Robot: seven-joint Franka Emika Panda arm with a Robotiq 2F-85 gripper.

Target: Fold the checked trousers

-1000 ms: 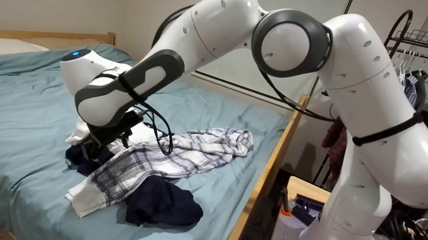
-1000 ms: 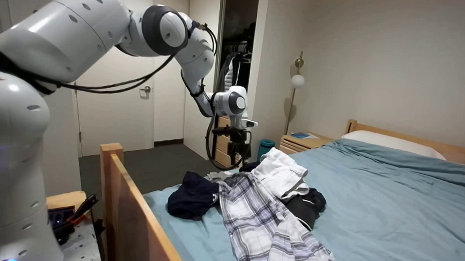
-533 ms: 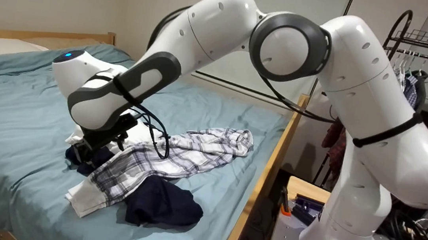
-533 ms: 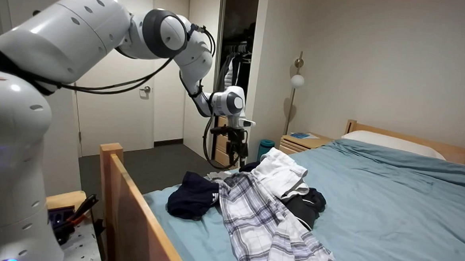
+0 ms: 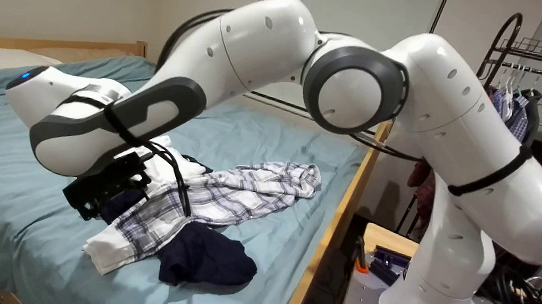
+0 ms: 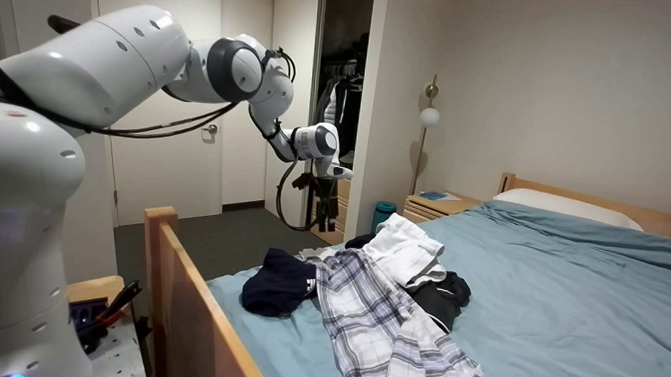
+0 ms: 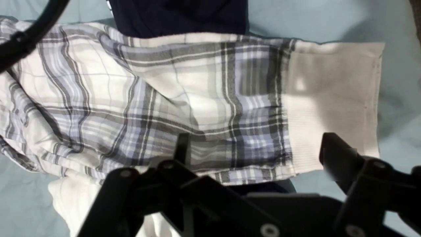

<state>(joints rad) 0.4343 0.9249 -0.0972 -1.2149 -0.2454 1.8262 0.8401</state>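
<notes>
Gripper shifted | trousers on blue bedsheet | lamp by wall

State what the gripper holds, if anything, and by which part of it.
Nothing is held: the gripper is open, fingers apart, and the checked trousers lie on the bed.

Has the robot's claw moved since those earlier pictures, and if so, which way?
Yes. In an exterior view, the claw has moved toward the left of the picture, farther from the lamp.
</notes>
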